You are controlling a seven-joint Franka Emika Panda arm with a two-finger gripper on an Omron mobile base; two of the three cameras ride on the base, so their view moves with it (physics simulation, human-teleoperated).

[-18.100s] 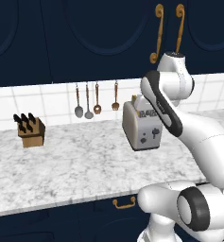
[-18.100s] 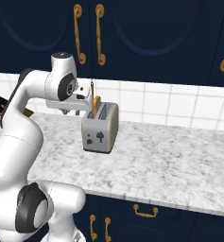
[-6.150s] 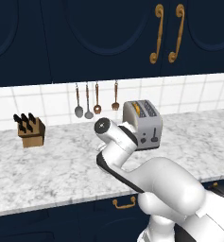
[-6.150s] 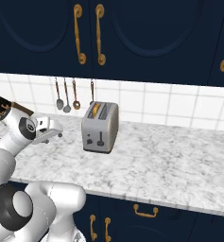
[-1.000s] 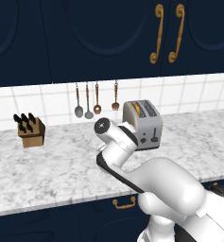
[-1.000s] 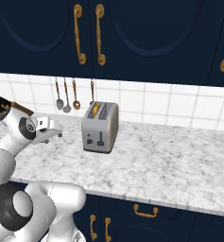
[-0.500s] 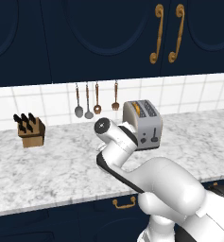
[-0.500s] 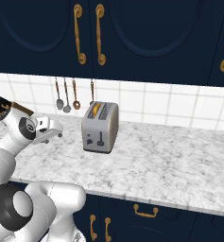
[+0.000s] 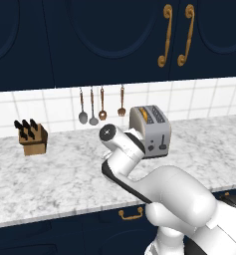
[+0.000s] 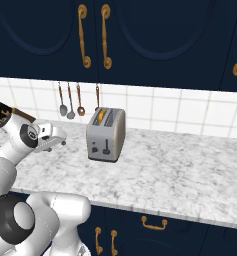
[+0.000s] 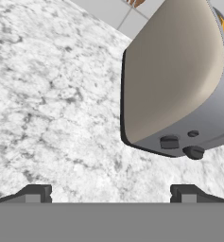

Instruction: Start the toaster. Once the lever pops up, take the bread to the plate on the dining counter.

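Nothing has moved over the last several seconds: the arm is parked in the same pose and the tool (image 11: 111, 193) idles with its tips wide apart, holding nothing, low over the bench (image 11: 47, 108). In the hand view the toaster (image 11: 179, 80) sits at about 2 o'clock, clear of the fingers; the lever (image 11: 169, 142) and dial are on its near end face. In the right base view the lever (image 10: 106, 150) looks low on its track, though it's too small to be sure. The bread (image 10: 102, 116) sits sunk in the slot, only an orange edge showing. I read this as waiting for the pop-up; the pick-up comes after.
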